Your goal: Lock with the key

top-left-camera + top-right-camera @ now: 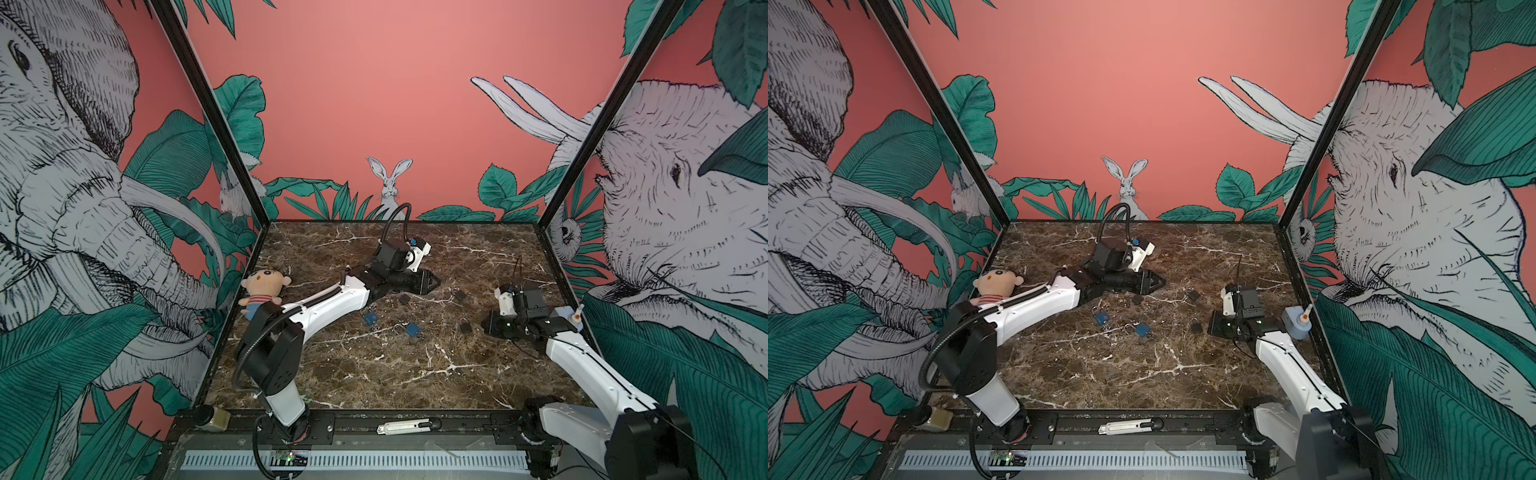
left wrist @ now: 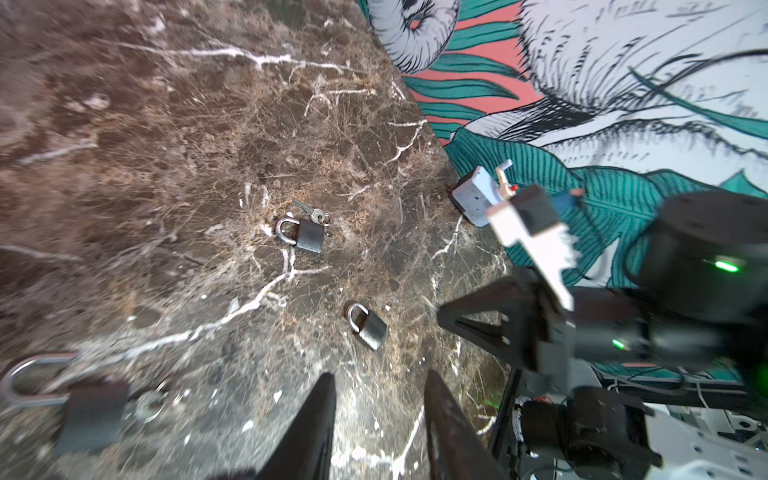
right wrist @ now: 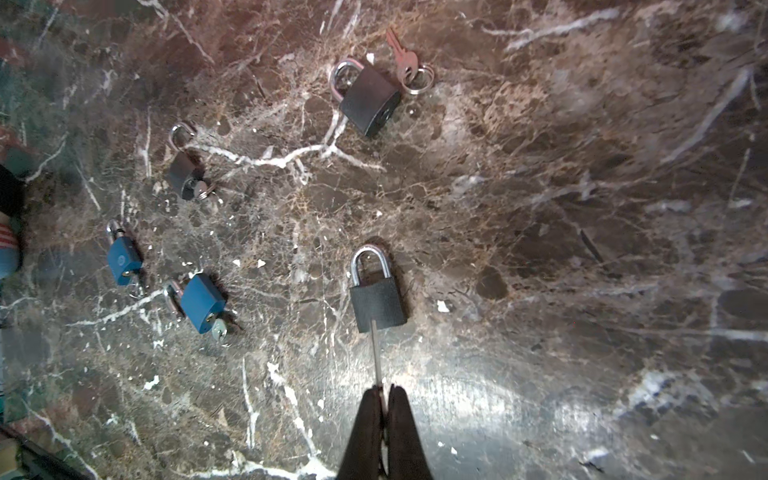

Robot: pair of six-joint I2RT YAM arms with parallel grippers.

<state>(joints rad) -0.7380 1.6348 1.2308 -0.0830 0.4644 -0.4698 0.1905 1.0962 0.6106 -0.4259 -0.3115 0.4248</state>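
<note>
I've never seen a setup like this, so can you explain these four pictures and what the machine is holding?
Two robot arms, left and right, work on a marble table. Two pictures look down from above; two come from cameras on the arms' wrists. Blue and black padlocks, a loose key and a plush doll lie there. The right gripper is shut on a key, its tip at a black padlock's bottom. The left gripper is open and holds nothing.

Three black padlocks (image 3: 377, 305), (image 3: 369, 99), (image 3: 183, 170) and two blue padlocks (image 3: 124, 259), (image 3: 203, 302) lie on the bench (image 1: 374, 374). One loose key (image 3: 401, 58); four keys at keyholes (image 3: 376, 353), (image 3: 201, 190), (image 3: 218, 330), (image 3: 128, 274). One doll (image 1: 263, 291), one bottle (image 1: 567, 318), one knife (image 1: 405, 427).
</note>
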